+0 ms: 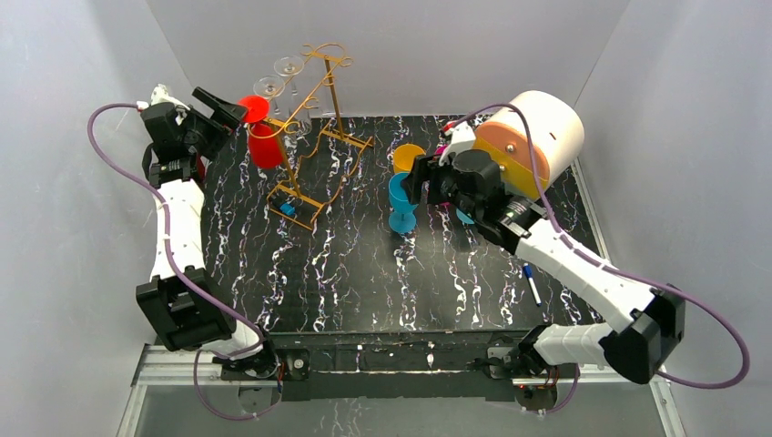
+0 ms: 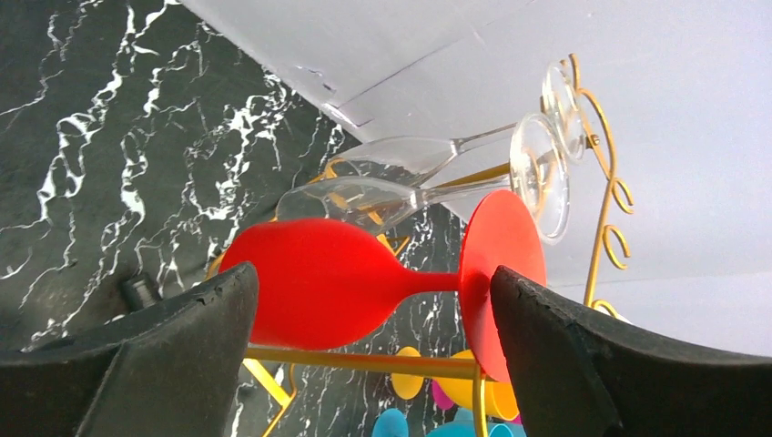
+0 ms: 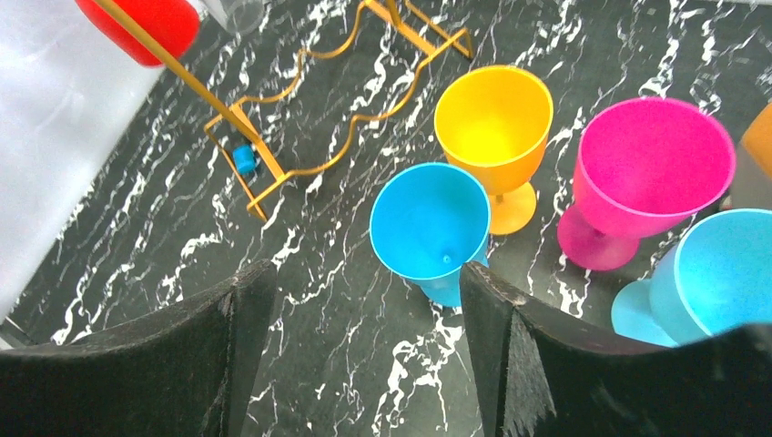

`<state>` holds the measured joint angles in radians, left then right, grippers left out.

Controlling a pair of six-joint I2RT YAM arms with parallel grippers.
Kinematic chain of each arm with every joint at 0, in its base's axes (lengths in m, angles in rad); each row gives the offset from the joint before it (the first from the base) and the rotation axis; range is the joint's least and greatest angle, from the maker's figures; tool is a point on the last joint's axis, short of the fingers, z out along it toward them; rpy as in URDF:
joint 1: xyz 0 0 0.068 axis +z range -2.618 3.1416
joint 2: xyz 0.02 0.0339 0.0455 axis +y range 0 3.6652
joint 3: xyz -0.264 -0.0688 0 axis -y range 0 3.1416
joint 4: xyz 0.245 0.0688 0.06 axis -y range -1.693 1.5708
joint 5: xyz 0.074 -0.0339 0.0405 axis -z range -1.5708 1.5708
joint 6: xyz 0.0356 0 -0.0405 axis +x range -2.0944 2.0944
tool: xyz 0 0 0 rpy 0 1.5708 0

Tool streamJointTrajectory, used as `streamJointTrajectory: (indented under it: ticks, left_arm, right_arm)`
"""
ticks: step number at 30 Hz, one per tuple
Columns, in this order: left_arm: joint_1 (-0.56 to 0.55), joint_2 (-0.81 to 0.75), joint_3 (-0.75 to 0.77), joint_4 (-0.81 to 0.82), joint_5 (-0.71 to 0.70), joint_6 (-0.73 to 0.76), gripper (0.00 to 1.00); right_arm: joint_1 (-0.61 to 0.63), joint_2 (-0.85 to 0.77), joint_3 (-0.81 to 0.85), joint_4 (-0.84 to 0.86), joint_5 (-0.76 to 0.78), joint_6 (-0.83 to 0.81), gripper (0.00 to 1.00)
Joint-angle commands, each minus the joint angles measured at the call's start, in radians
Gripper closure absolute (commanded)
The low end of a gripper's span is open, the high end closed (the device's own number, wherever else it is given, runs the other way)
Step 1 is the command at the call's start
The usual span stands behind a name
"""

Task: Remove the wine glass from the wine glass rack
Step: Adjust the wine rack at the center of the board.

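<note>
My left tool (image 2: pixel 373 276) is spread wide and grips nothing. Its rough, black, foam-like fingers (image 2: pixel 173 355) flank the wine glass (image 2: pixel 319 291), a smooth matte red one. The rounded bowl lies by one finger, the flat disc foot by the other, and the thin stem crosses the gap. The glass hangs on the wine glass rack (image 2: pixel 364 361), thin golden wire with curled scrolls, just beyond my fingertips. Two clear glasses (image 2: pixel 364 202) hang farther out.

My right tool (image 3: pixel 364 273) is also spread and empty above the black, white-veined desk (image 3: pixel 346 364). A matte blue goblet (image 3: pixel 428 223) stands just ahead of it, with a yellow goblet (image 3: pixel 492 114) and a pink goblet (image 3: pixel 651 159) beyond.
</note>
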<state>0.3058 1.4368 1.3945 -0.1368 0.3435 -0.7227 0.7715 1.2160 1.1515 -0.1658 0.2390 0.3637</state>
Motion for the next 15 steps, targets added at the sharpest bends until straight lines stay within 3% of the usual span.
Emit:
streamJointTrajectory:
  ticks: [1, 9, 15]
  left_arm:
    - [0.006, -0.016, 0.001, 0.124, 0.116, -0.044, 0.07]
    - [0.006, 0.005, -0.021, 0.13, 0.181, -0.024, 0.4]
    - [0.006, 0.017, -0.011, 0.095, 0.202, -0.01, 0.81]
  right_arm:
    - [-0.005, 0.064, 0.059, -0.003, -0.06, 0.002, 0.18]
    - [-0.008, 0.115, 0.07, -0.026, -0.085, 0.006, 0.17]
    - [-0.009, 0.118, 0.056, 0.002, -0.098, 0.013, 0.17]
